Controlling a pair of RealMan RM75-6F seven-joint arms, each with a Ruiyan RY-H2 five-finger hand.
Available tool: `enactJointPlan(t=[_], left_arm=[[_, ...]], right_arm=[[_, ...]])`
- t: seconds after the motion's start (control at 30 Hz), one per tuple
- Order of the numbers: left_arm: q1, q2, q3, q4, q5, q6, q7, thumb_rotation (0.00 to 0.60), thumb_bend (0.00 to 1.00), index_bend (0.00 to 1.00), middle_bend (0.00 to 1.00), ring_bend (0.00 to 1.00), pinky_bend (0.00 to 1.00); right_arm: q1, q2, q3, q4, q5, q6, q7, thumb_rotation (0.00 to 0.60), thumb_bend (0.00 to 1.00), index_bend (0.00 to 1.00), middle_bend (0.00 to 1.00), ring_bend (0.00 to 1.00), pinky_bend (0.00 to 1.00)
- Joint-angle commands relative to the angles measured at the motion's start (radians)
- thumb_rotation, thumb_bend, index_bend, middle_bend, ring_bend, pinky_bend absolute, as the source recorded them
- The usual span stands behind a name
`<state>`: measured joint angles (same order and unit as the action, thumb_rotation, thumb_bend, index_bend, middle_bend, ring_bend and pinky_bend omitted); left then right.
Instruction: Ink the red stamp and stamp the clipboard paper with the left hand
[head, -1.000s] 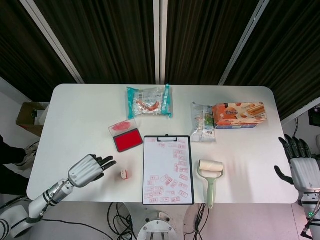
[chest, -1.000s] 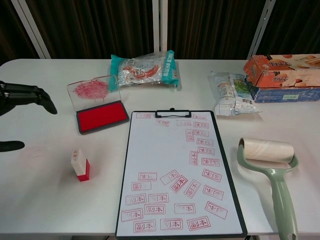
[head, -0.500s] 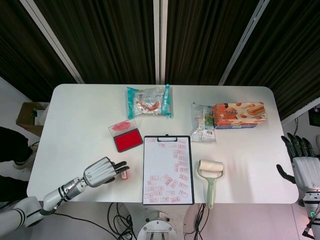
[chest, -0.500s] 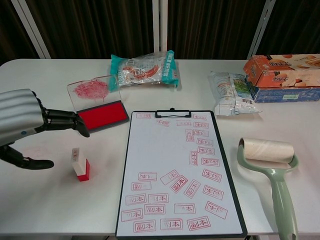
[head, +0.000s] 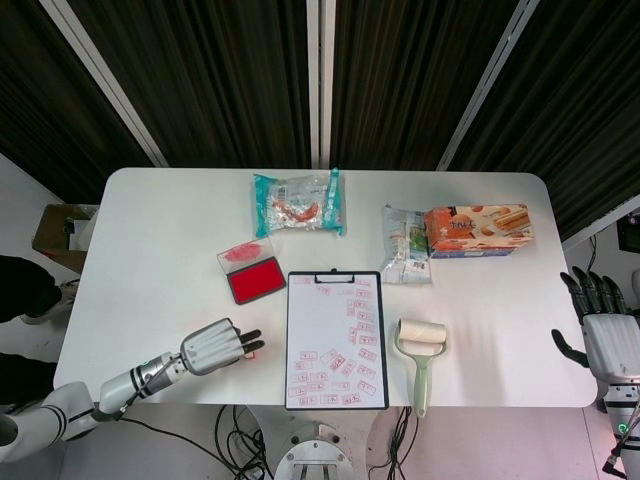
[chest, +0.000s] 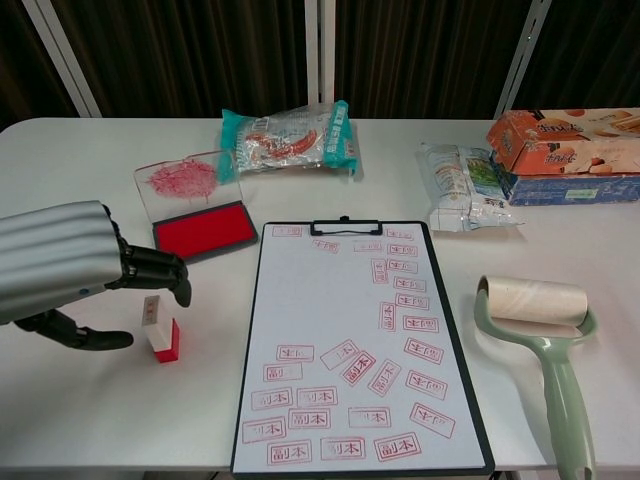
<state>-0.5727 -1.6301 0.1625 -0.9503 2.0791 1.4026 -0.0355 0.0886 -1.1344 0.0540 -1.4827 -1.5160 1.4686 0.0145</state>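
Observation:
The small red-and-white stamp stands upright on the white table, left of the clipboard paper; many red marks cover the paper. My left hand hovers over the stamp, dark fingers curled above its top and thumb to its left, not touching it. In the head view the left hand hides most of the stamp. The open red ink pad lies behind the stamp. My right hand hangs open beyond the table's right edge, holding nothing.
The pad's clear lid has red smears. A green lint roller lies right of the clipboard. A teal snack bag, a white packet and an orange box sit at the back.
My left hand has moved right and down toward the stamp, its fingers now arching over it. The stamp and the right hand have not moved.

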Motion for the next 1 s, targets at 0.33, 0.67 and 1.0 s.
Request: enactJointPlan(t=[0.33, 0.67, 1.0], left_arm=[[-0.032, -0.028, 0.024, 0.049, -0.004, 0.017, 0.004, 0.600, 0.27, 0.43, 0.45, 0.91, 1.00], [-0.044, -0.049, 0.045, 0.071, -0.016, 0.016, 0.002, 0.600, 0.30, 0.47, 0.47, 0.91, 1.00], [-0.041, -0.059, 0.061, 0.086, -0.039, 0.017, -0.012, 0.600, 0.30, 0.48, 0.49, 0.92, 1.00]], right_arm=[[-0.003, -0.005, -0.003, 0.013, 0.003, -0.003, 0.010, 0.600, 0.21, 0.00, 0.00, 0.00, 0.00], [-0.006, -0.004, -0.004, 0.018, 0.006, -0.004, 0.013, 0.600, 0.21, 0.00, 0.00, 0.00, 0.00], [-0.002, -0.005, -0.006, 0.017, 0.006, -0.015, 0.007, 0.600, 0.21, 0.00, 0.00, 0.00, 0.00]])
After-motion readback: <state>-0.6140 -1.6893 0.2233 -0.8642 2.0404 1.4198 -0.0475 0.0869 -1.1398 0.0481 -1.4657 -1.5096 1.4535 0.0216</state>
